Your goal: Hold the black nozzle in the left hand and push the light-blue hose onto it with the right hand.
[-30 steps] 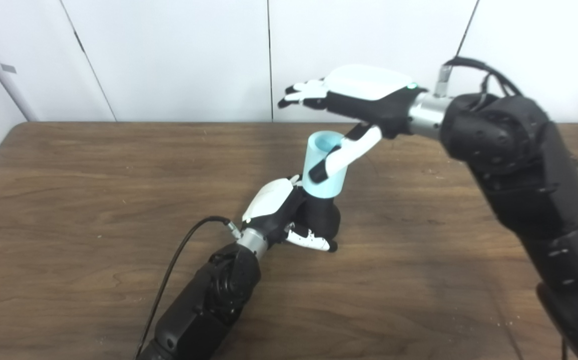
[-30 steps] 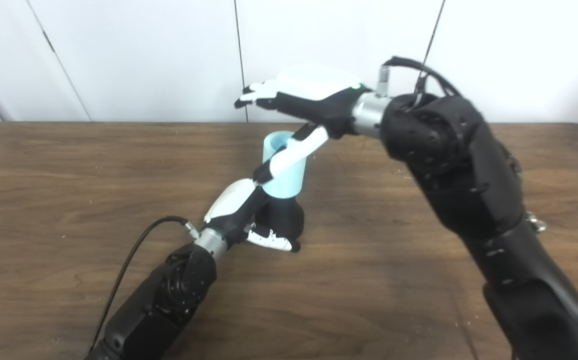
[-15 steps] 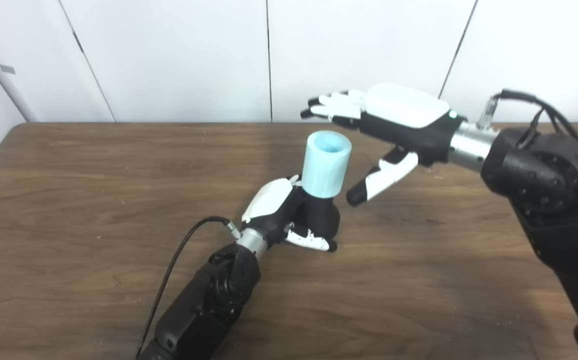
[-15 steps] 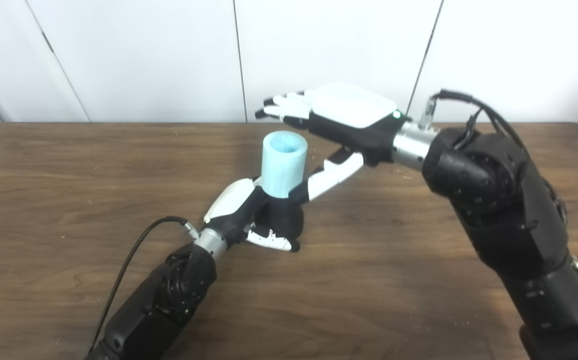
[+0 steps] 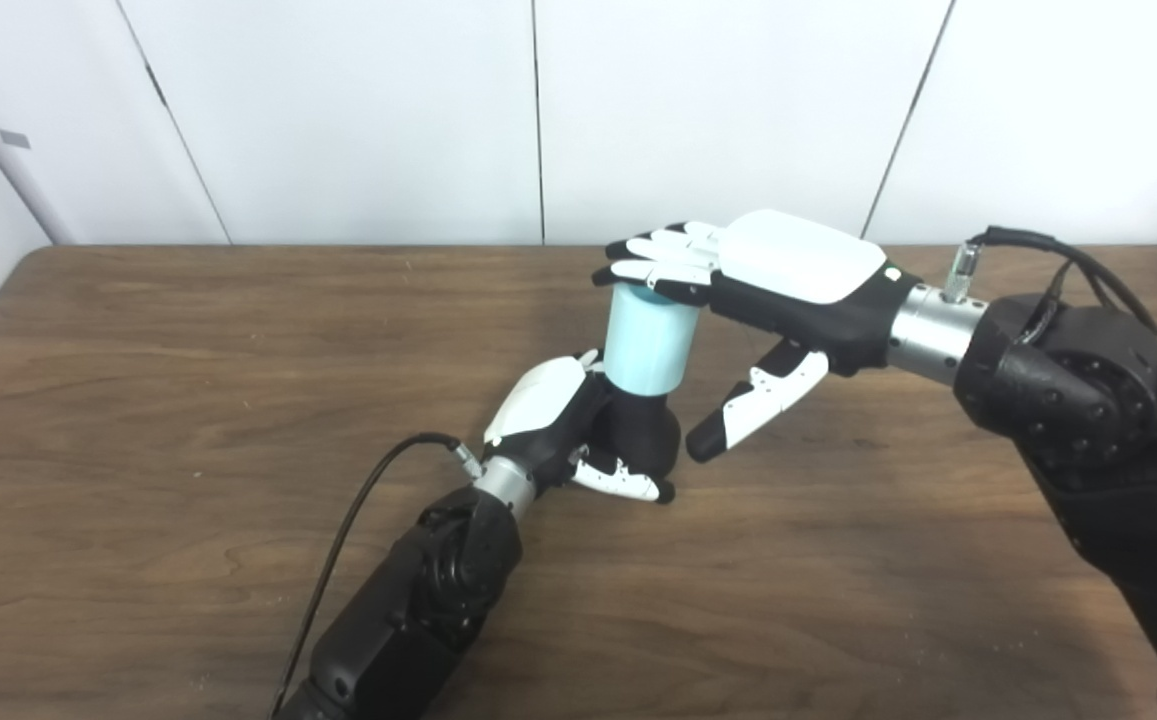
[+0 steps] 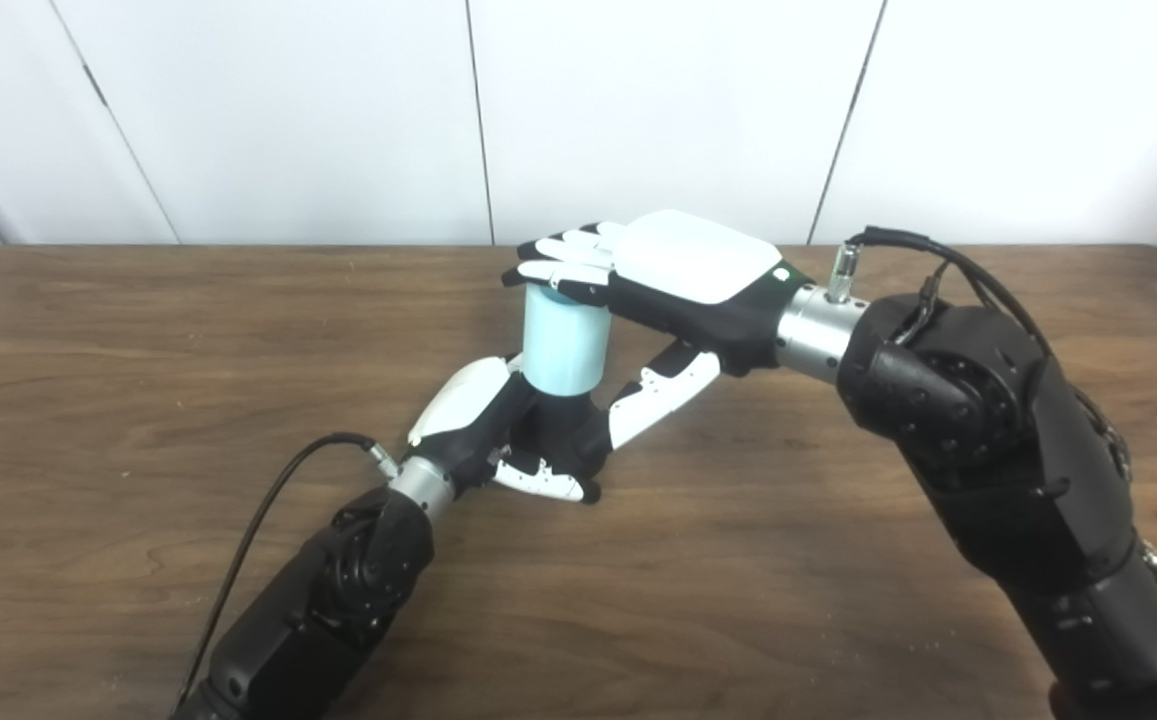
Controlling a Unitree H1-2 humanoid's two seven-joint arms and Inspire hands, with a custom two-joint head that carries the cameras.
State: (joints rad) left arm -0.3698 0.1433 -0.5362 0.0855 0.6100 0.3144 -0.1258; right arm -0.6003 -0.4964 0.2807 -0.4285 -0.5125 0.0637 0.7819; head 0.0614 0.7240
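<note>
Pushing step under way. Left robot hand [image 5: 578, 425] wrapped around the black nozzle [image 5: 646, 436], base near the table [image 5: 138, 400]. Light-blue hose [image 5: 643, 340] stands upright on the nozzle. Right robot hand [image 5: 758, 290] flat, fingers [image 5: 653, 262] spread over the hose's top rim, thumb hanging clear, gripping nothing. Next: press straight down, nozzle kept steady.

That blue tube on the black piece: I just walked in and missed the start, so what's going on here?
The robot is fitting a light-blue hose onto a black nozzle. Its left hand grips the nozzle, which sits on the wooden table. The hose stands upright on the nozzle. The right hand lies flat, fingers spread across the hose's top rim, thumb hanging free beside it, apparently pressing down.
</note>
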